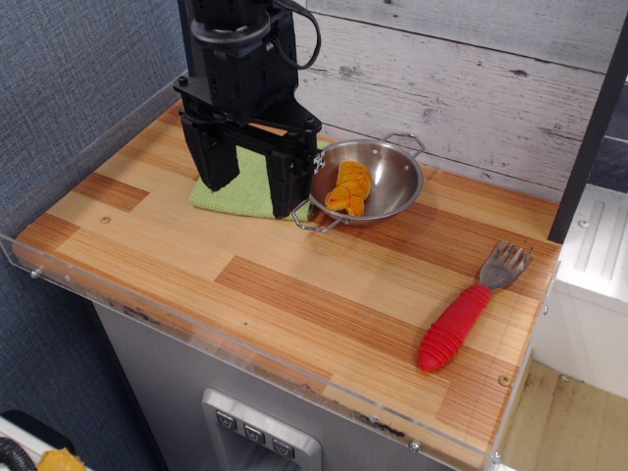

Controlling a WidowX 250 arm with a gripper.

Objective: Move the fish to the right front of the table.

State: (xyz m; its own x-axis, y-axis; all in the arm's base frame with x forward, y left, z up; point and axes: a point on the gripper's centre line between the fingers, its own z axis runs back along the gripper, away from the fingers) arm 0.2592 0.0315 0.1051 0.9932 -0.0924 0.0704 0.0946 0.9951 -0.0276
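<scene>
Lying right of hand (253,186): fish (349,187).

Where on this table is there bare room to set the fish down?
The fish lies in the pan. Bare wood runs along the front edge of the table, from the left corner to the fork. The back is crowded: open hand, green cloth and pan together.

Bright, even light; sharp pic, soft shadows, mild glare on steel pan (392,186).
</scene>
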